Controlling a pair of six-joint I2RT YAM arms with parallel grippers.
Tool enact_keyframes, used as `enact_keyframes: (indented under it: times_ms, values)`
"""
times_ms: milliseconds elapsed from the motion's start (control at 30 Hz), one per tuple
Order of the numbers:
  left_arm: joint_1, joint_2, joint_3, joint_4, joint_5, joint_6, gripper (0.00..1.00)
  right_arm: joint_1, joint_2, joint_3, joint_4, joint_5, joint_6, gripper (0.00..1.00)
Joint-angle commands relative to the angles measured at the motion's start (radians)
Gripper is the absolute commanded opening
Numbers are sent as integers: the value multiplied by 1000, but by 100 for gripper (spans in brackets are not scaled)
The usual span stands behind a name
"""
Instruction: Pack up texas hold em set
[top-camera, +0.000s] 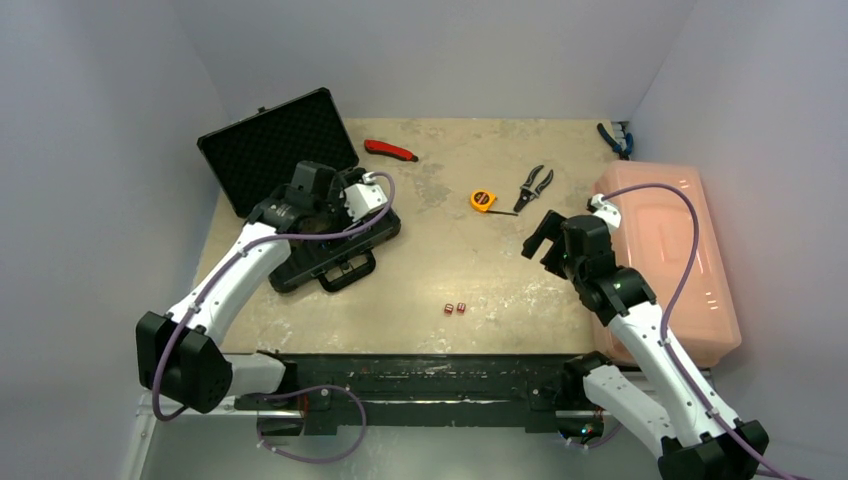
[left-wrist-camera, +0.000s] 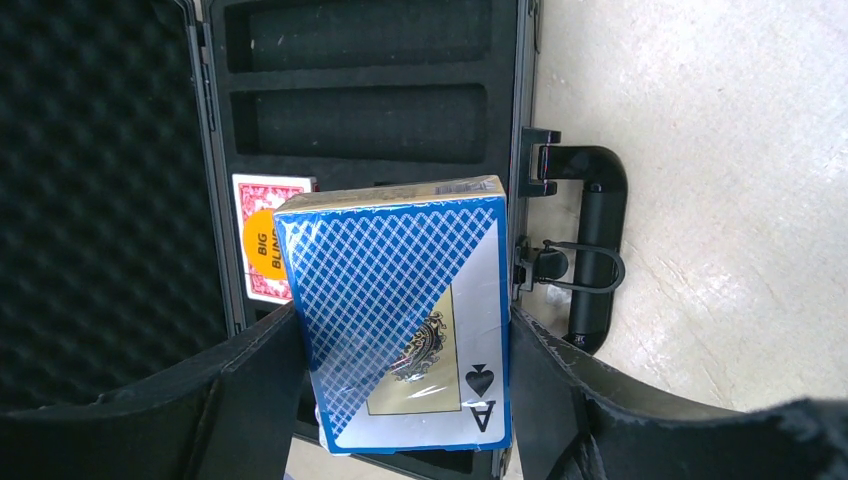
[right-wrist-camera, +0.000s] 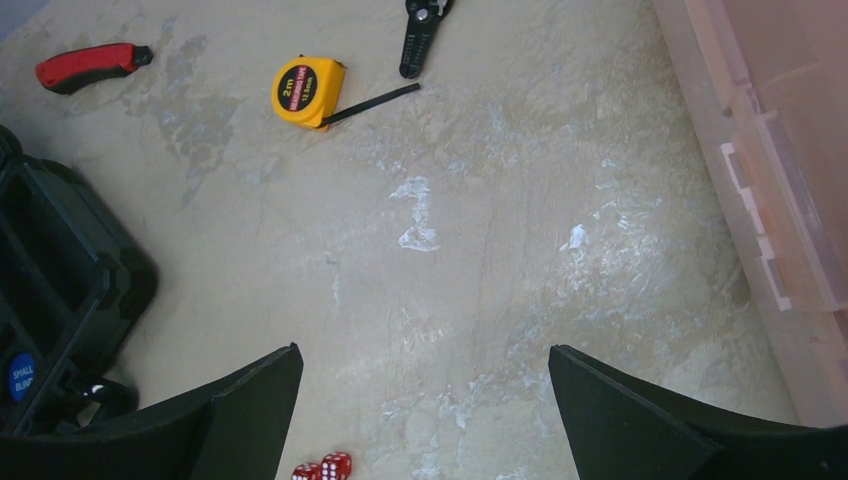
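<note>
The left hand (left-wrist-camera: 405, 390) pinches the blue deck (left-wrist-camera: 400, 290) by its sides over the open black case (left-wrist-camera: 360, 125) at the far-left corner of the surface (right-wrist-camera: 480, 250), likely to slot it beside the red deck (left-wrist-camera: 272, 195). The right hand (right-wrist-camera: 425, 410), spread, hangs over bare table beside the pink box.

Overhead wide, wrists close downward, all share briefcase (top-camera: 282, 140)

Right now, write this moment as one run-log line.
left gripper: shut on blue card deck, over open briefcase | right gripper: open, empty | in briefcase: red card deck, orange Big Blind disc | on table: red dice
</note>
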Motion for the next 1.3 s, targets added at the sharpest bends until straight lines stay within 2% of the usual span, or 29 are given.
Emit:
enact_keyframes:
  times_ms: [0, 400, 633, 933, 1267]
  values:
    - [25, 8, -38, 102, 6, 56, 0, 4, 13, -7, 24, 3, -9, 99]
    - [87, 111, -37, 114, 17, 102, 0, 4, 53, -5, 23, -16, -20, 99]
    - [127, 218, 8, 85, 90, 77, 0, 4, 47, -3, 24, -10, -20, 99]
    - [139, 272, 5, 79, 55, 89, 0, 4, 15, -7, 28, -6, -19, 99]
    - [143, 283, -26, 187, 31, 95, 0, 4, 21, -11, 34, -5, -18, 99]
